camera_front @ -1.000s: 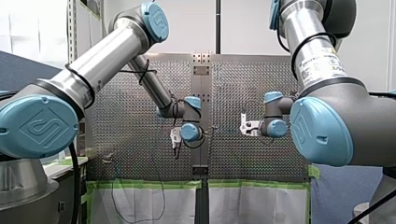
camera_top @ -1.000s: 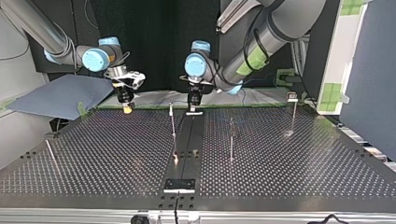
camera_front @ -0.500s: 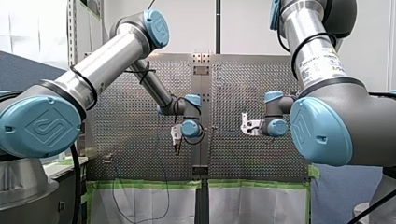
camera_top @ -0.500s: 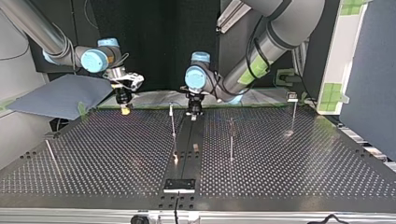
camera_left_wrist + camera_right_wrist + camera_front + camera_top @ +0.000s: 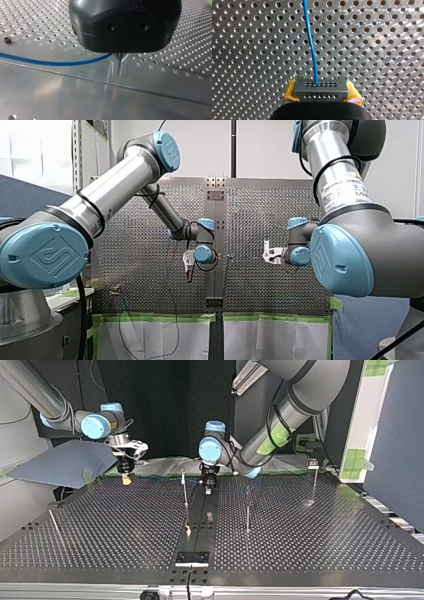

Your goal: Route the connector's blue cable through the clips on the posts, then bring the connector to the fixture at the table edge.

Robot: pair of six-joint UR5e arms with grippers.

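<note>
Presently, in the top view, the right jaws, pinching the grey connector [image 5: 320, 90] between yellow pads [image 5: 290, 89] above the bench [image 5: 249, 50], sit at 9 o'clock of the left jaws, which clamp the blue cable [image 5: 50, 62].

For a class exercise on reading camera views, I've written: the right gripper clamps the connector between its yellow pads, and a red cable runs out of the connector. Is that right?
Not quite: the cable is blue, not red. The right wrist view shows it running out of the connector, which the right gripper clamps between its yellow pads.
</note>
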